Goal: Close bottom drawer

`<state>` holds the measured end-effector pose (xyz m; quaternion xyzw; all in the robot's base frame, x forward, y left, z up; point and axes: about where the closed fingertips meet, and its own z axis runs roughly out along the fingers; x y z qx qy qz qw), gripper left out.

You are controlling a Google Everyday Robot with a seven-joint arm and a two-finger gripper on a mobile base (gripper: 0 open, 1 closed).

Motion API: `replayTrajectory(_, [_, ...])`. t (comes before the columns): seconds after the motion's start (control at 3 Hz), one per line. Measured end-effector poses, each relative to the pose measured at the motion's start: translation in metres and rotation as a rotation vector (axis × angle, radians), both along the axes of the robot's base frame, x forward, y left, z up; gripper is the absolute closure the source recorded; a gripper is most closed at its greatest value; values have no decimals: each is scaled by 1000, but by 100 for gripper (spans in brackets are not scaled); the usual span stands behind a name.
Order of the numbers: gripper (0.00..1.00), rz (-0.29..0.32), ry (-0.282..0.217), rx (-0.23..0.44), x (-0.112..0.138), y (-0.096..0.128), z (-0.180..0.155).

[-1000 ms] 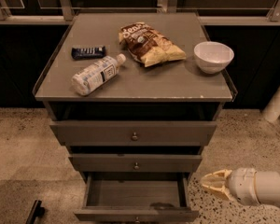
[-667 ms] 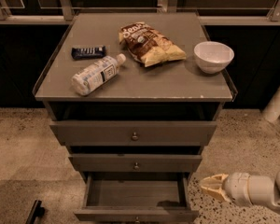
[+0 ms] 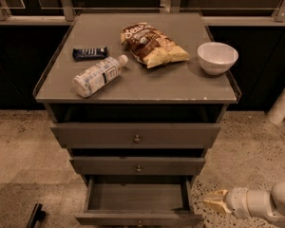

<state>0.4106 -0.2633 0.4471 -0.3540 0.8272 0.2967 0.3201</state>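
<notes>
The bottom drawer [image 3: 115, 218] stands pulled well out of the cabinet, its empty tray exposed, just to the left of the gripper [image 3: 208, 202] and near level with it. The jaws look pressed together into a blunt tip and hold nothing. That would suit a push better than a grasp, since closing needs only pressure on the front panel. The tip points at the drawer's right side and sits apart from it, so it would need to come round to the front to push inward. Above and left of the jaws, the middle drawer [image 3: 137, 166] and top drawer [image 3: 135, 135] sit closed. Far above them, a water bottle [image 3: 97, 76], chip bag [image 3: 152, 44], candy bar [image 3: 90, 53] and white bowl [image 3: 217, 57] rest on the cabinet top [image 3: 180, 87]. The lower frame edge cuts off the bottom drawer's knob and lower front, and the arm runs out of view to the right.
</notes>
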Motion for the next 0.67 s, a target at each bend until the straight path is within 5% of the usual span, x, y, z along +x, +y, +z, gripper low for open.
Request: replayTrajectory(0.67, [100,-20,21,6,-10,2,-18])
